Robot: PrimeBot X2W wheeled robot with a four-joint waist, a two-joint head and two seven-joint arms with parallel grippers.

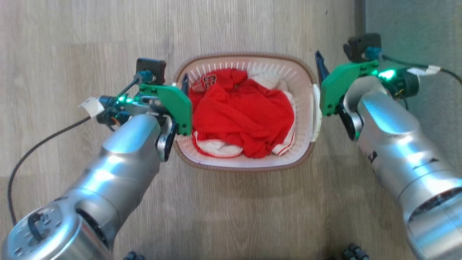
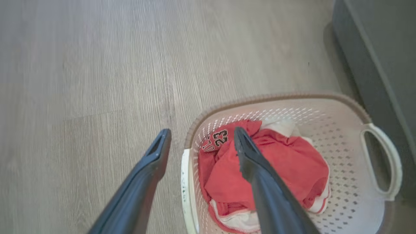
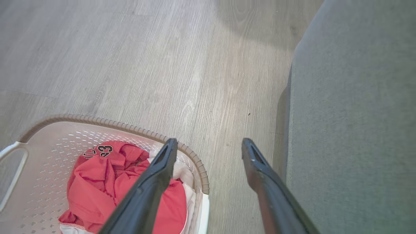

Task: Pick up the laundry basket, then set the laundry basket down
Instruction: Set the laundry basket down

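From the head view, the laundry basket [image 1: 245, 167] lies square in the middle of the pale wood floor [image 1: 72, 43], its long sides running left to right. Its base is on the boards. A crumpled red jersey [image 1: 242, 112] fills most of it, with white cloth edged in red [image 1: 216, 148] showing beneath. The left end effector [image 1: 179, 86] is at the basket's left end, one dark finger just inside the rim. The right end effector [image 1: 321, 68] is at the right end, just beside the white side handle [image 1: 317, 112]. A grey surface [image 1: 415, 29] borders the floor on the far right.

In the left wrist view, the left end effector [image 2: 201, 131] is spread wide. One finger is over the bare floor and the other is over the jersey [image 2: 276, 169], whose number 23 shows. The basket's near white handle [image 2: 186, 188] and brown rim lie between them. Whether either finger touches the plastic I cannot tell. The opposite handle [image 2: 385, 162] stands by the grey surface [image 2: 383, 48].

In the right wrist view, the right end effector [image 3: 209, 143] is likewise spread. One finger is over the basket's inside and the other over the floor [image 3: 227, 81], with the woven-look rim [image 3: 195, 162] between them.
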